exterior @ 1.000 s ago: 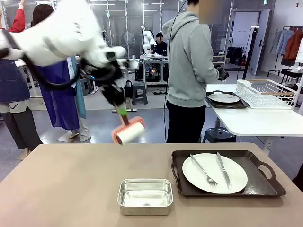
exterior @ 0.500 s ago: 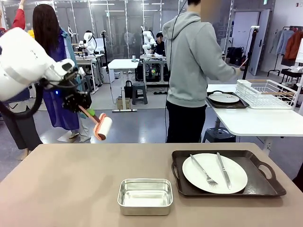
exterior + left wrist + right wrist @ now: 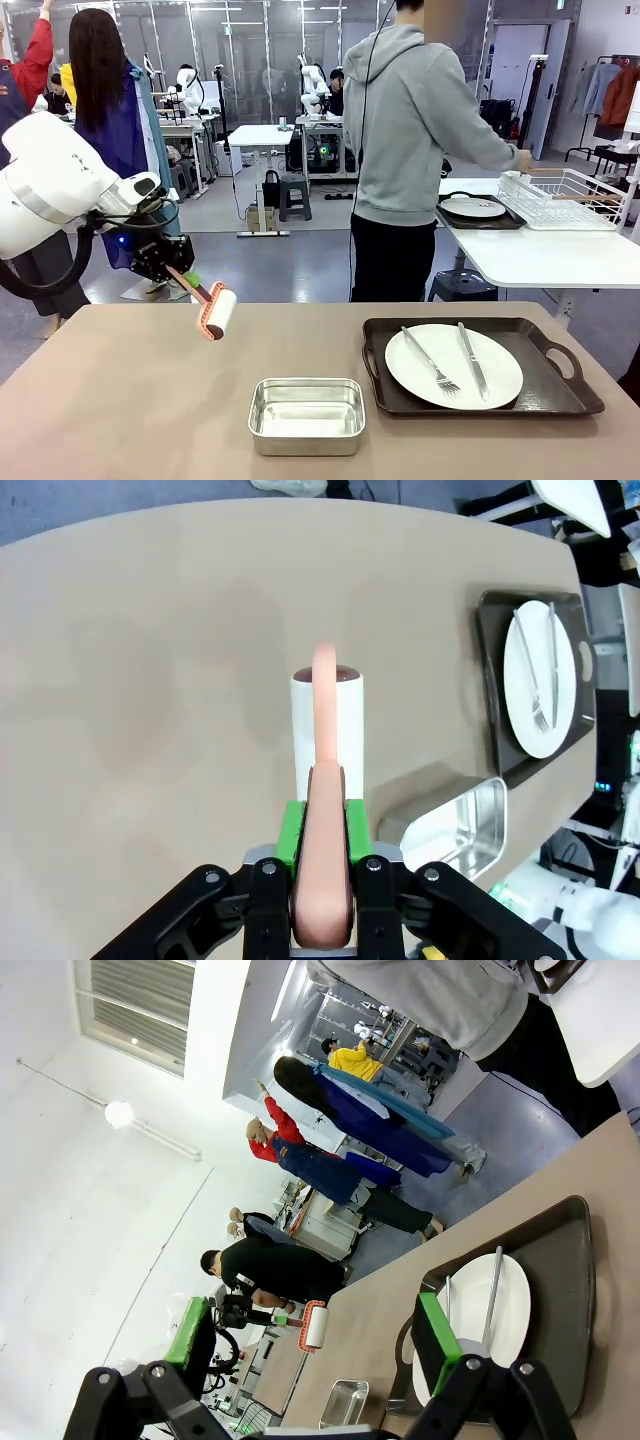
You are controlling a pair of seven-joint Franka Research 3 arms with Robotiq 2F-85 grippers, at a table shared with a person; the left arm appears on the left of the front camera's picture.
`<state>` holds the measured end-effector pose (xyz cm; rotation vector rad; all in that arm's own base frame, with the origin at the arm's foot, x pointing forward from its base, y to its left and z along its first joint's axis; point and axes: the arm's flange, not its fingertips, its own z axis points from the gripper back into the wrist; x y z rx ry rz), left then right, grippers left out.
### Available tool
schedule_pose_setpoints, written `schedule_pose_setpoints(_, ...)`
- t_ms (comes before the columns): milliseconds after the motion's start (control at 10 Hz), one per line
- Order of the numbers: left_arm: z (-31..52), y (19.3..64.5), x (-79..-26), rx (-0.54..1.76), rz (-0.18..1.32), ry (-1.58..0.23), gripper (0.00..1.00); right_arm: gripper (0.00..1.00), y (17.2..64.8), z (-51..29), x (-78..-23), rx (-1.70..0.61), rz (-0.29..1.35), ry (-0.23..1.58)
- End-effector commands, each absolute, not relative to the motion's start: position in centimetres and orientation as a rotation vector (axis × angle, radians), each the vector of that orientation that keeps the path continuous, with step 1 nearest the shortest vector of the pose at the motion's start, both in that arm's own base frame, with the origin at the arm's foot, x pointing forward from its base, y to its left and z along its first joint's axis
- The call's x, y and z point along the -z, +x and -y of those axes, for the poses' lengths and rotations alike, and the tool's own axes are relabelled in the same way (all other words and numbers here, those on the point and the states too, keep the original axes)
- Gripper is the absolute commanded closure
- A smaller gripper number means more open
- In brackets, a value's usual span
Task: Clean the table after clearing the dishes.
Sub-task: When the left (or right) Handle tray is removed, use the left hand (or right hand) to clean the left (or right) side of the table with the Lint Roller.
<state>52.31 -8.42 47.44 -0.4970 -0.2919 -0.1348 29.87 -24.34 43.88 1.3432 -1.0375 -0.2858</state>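
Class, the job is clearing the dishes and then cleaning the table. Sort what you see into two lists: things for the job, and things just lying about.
For the job: table; near tray with plate, fork and knife; far tray with second plate; roller, held in the left gripper.

Lying about: steel pan, with nothing in it; wire rack.

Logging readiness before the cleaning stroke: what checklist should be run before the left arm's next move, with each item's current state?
1. left gripper shut on the lint roller handle: ok.
2. Roller touching the table: no.
3. Tabletop cleared: not ok; a white plate with fork and knife sits on a tray there.
4. steel pan off the table: not ok.
5. right gripper open, holding nothing: ok.
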Motion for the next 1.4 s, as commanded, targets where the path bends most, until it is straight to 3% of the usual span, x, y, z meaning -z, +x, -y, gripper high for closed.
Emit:
schedule_pose_setpoints(0, 8.6, 53.0, -48.4, 0.131, 0.311, -0.500, 0.88, 0.00, 29.7, 24.2, -44.1, 0.284, 1.046, 1.343)
schedule_pose_setpoints(300, 8.6, 53.0, -48.4, 0.131, 0.311, -0.500, 0.88, 0.00, 29.7, 24.2, -44.1, 0.284, 1.046, 1.343)
schedule_pose_setpoints(400, 8.5, 52.7, -48.1, 0.137, 0.305, -0.498, 0.79, 0.00, 29.7, 24.2, -44.1, 0.284, 1.046, 1.343)
schedule_pose_setpoints(500, 8.3, 53.0, -45.2, 0.040, 0.288, -0.457, 0.79, 0.00, 29.7, 24.2, -44.1, 0.284, 1.046, 1.343)
schedule_pose_setpoints(1000, 6.7, 50.7, -39.4, -0.029, 0.214, -0.637, 0.79, 0.00, 29.7, 24.2, -44.1, 0.284, 1.046, 1.343)
schedule_pose_setpoints(1300, 5.3, 50.4, -35.7, -0.075, 0.179, -0.641, 0.79, 0.00, 29.7, 24.2, -44.1, 0.284, 1.046, 1.343)
